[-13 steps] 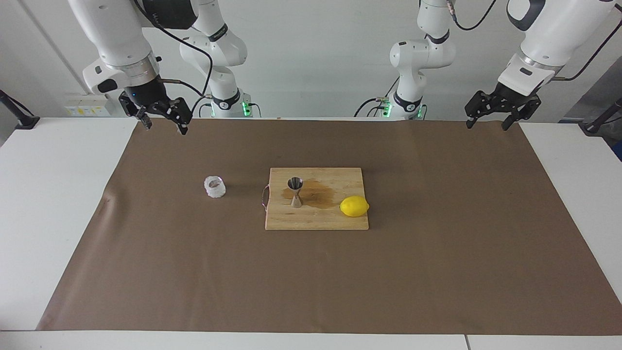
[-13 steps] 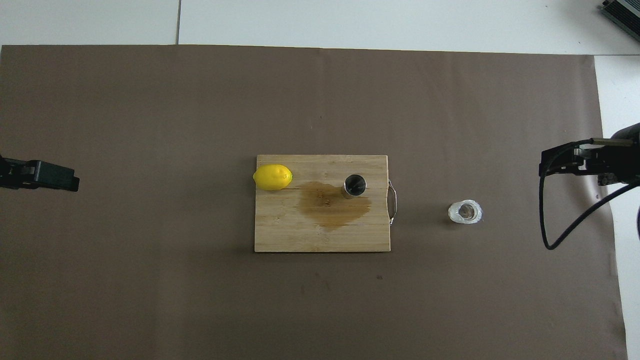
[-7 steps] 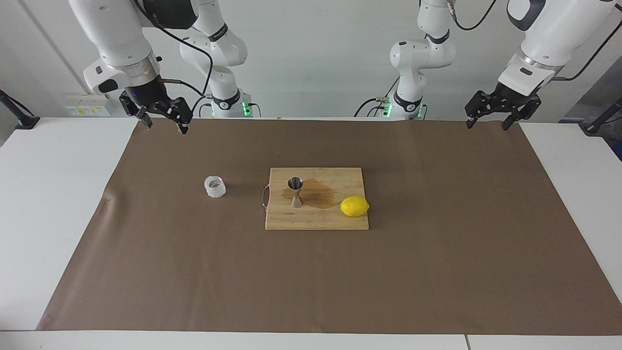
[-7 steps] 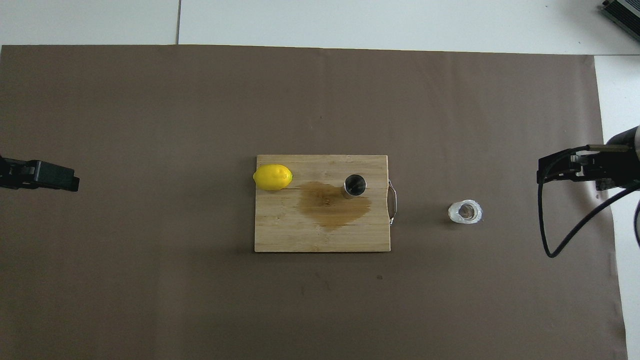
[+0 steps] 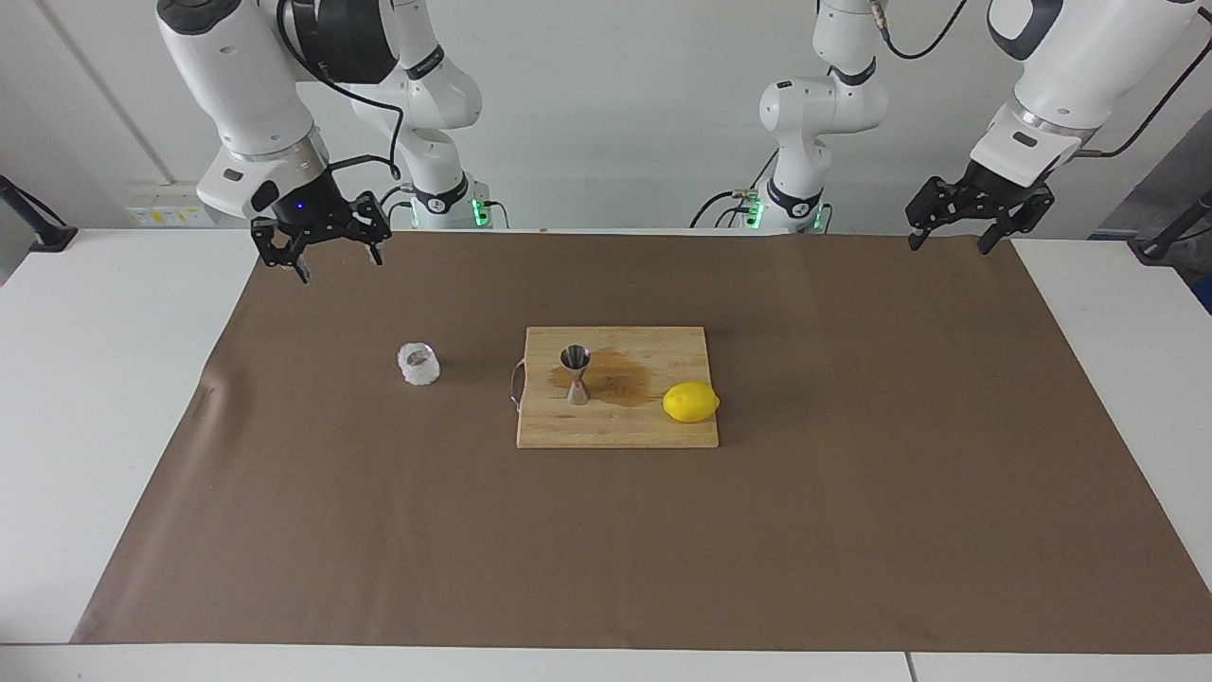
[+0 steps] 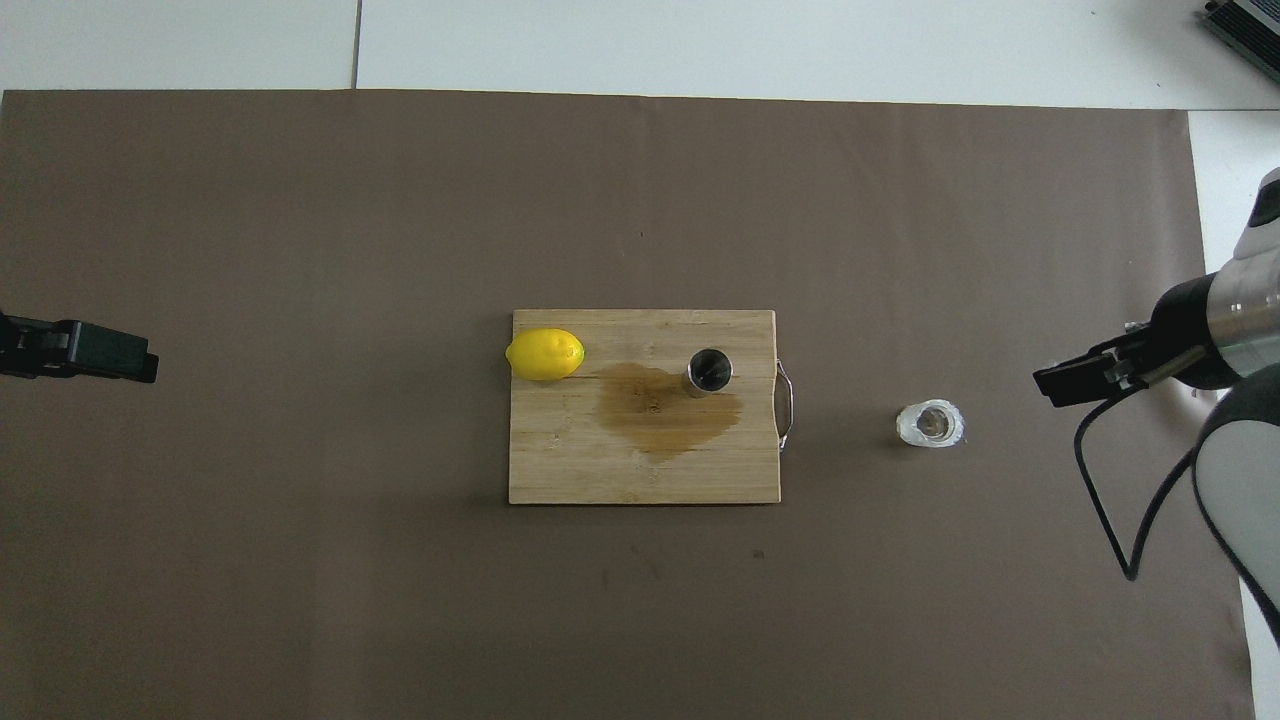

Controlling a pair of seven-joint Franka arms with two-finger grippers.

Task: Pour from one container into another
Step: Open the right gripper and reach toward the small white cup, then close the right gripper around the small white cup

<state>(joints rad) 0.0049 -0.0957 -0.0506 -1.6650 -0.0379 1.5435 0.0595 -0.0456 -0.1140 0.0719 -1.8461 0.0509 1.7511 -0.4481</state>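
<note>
The facing view shows part of both arms. The right gripper (image 5: 337,268), upper left, and the left gripper (image 5: 949,242), upper right, hang with fingers spread. The overhead view looks into the glass cup (image 6: 930,425) right of center and the steel jigger (image 6: 708,371) mid-frame on the board (image 6: 640,470); what's inside is unclear.

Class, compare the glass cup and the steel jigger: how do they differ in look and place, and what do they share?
The cup is squat, clear and whitish; the jigger is shiny steel, pinched at the waist. The cup stands on the brown paper; the jigger stands on the board, at the edge of a dark stain. The cup is nearer the right arm's end. Both stand upright, untouched.
</note>
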